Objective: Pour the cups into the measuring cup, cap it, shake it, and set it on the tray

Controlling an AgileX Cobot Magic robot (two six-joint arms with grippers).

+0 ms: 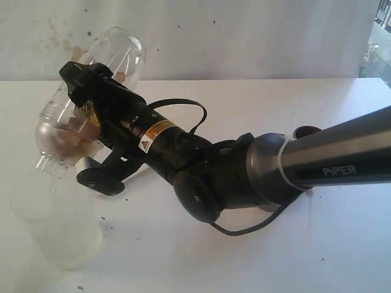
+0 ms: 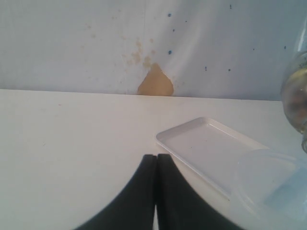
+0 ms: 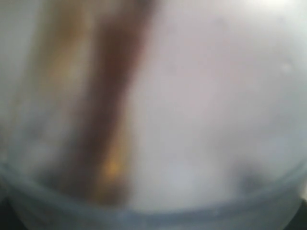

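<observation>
In the exterior view my right gripper point(image 1: 85, 101) reaches across to the left and is shut on the measuring cup point(image 1: 113, 55). The clear cylinder hangs tilted above the table, with brown contents at its lower end. It fills the blurred right wrist view as the measuring cup point(image 3: 192, 120), hiding the jaws there. Its edge shows in the left wrist view as the measuring cup point(image 2: 297, 96). My left gripper point(image 2: 157, 156) is shut with nothing in it, well above the table near the white tray point(image 2: 201, 143). A brown rim, the wooden cup point(image 1: 307, 130), peeks out behind the right arm. The steel tumbler is out of view.
A cloudy translucent plastic cup point(image 1: 58, 229) stands at the front left, below the held cylinder. It lies blurred before the tray in the left wrist view as the cloudy cup point(image 2: 273, 187). The stained white wall point(image 2: 155, 81) bounds the table's far side.
</observation>
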